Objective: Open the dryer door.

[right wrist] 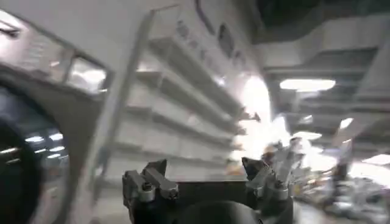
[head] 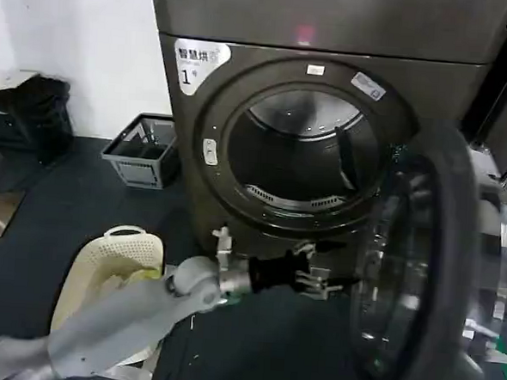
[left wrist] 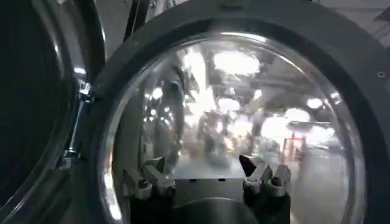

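Head view: the dryer (head: 331,40), a dark grey front-loading machine, fills the upper middle of the scene, with its round drum opening (head: 300,158) exposed. A white label (head: 199,64) sits on the dryer's front panel, up and to the robot's left of the opening. The dryer door (head: 421,269) stands swung well out from the dryer on the robot's right of the opening, its dark tinted glass and grey back seen at a steep angle. On the floor to the robot's left of the dryer stand a grey slatted basket (head: 142,151) against the wall and, nearer the robot, a pale yellow basket (head: 115,263). The left arm reaches across below the opening, and the left tool (head: 321,276) lies just beside the inner face of the door, near the dryer's lower front.

Left wrist view: the left tool (left wrist: 207,176) has its fingers (left wrist: 155,173) spread wide and empty, pointing at the domed glass of the door (left wrist: 231,122); whether they touch the glass cannot be told. The door's hinge (left wrist: 76,128) appears at its edge.

Right wrist view: the right tool (right wrist: 204,176) is likewise spread wide and holds nothing, aimed away from the dryer toward pale shelving (right wrist: 177,103).
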